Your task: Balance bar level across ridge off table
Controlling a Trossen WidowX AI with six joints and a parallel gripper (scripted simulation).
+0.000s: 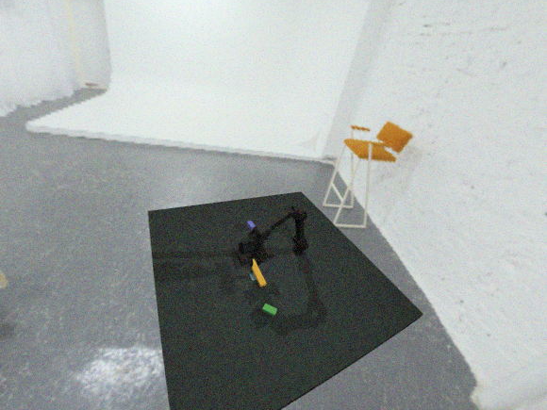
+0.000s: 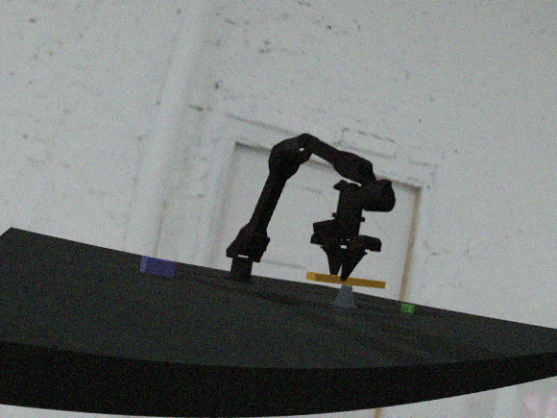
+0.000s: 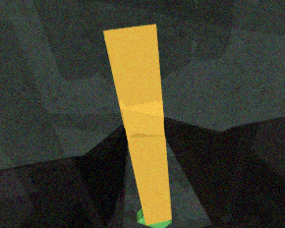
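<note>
Above the black table (image 1: 203,350) (image 2: 192,328), open jaws (image 1: 254,261) (image 2: 339,277) hang just above the yellow bar (image 1: 259,274) (image 2: 367,282) (image 3: 142,88).

A studio with white curved backdrop (image 1: 222,67).

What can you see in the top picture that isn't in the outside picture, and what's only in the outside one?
Only the top view shows the tall orange chair and the gray floor.

Only the exterior view shows the thick side of the black table.

Both show the black arm, the yellow bar, the pale ridge, the green block and the purple block.
</note>
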